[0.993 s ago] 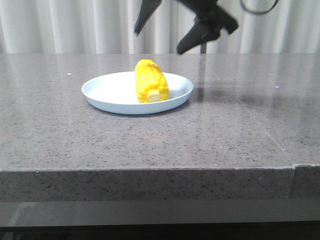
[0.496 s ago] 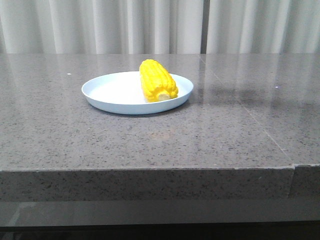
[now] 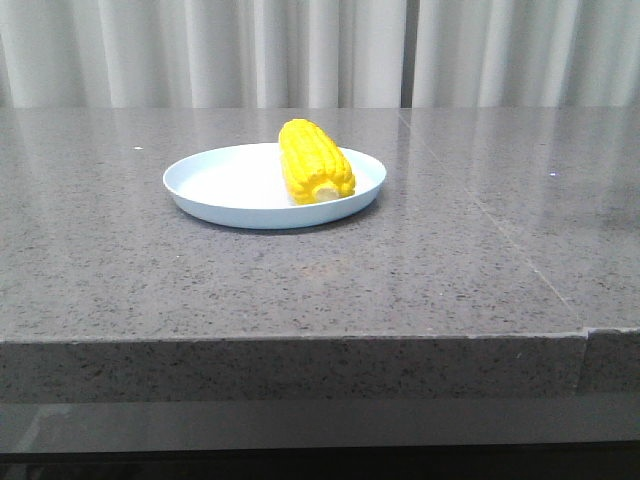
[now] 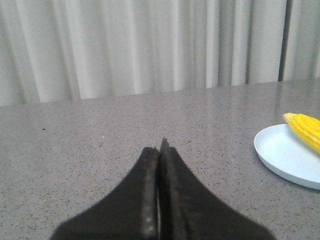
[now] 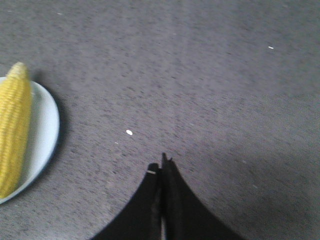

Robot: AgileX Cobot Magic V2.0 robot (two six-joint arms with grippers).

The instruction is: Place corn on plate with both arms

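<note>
The corn lies on the plate, toward the plate's right side, its pale stub end pointing at the bench's near edge and its tapered tip toward the curtain at the back. The plate itself sits on the grey speckled bench, left of the bench's middle and closer to the far edge than the near one.

Neither arm shows in the front view. From its own wrist camera, the left pincer has its two black fingers pressed together with nothing between them, hanging over bare bench. The plate's rim and the tip of the corn appear off to one side of it, well apart from the fingertips.

The right pincer is likewise pressed together and holds nothing, above the bench surface. In its view the corn rests on the plate at the picture's edge, well clear of the pincer, with a stretch of bare stone and a small white speck between them.
</note>
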